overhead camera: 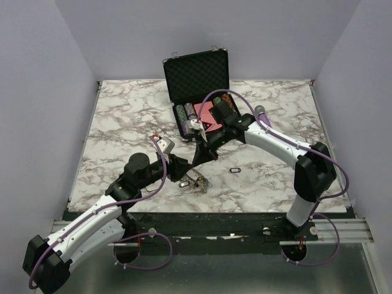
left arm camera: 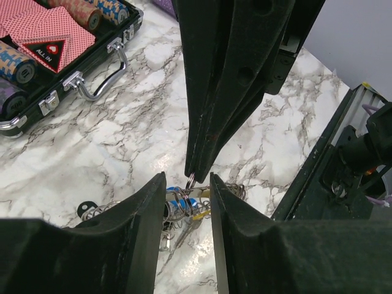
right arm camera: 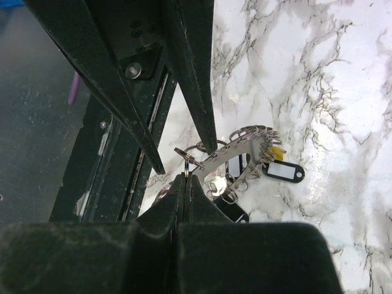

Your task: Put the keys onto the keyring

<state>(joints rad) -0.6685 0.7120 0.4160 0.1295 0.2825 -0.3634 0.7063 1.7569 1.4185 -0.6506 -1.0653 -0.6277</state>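
The marble table (overhead camera: 122,135) carried an open poker chip case (overhead camera: 197,70) at its far middle, lid upright, with rows of chips and red cards in the tray. Both arms met in front of the case, near the table's centre.

The left gripper (left arm camera: 187,184) had its jaws apart, straddling the keyring (right arm camera: 236,153); whether its pads touched the metal could not be told. The right gripper (right arm camera: 184,179) reached in from the opposite side with its fingers pressed fully together, the tips pinching a small silver loop at the keyring's edge.

The keyring sat between the two grippers, well above the marble, fringed with small rings. Keys (left arm camera: 176,193) with blue and yellow heads hung bunched among those rings. A black key tag (overhead camera: 234,170) lay alone on the marble, to the right of the cluster.
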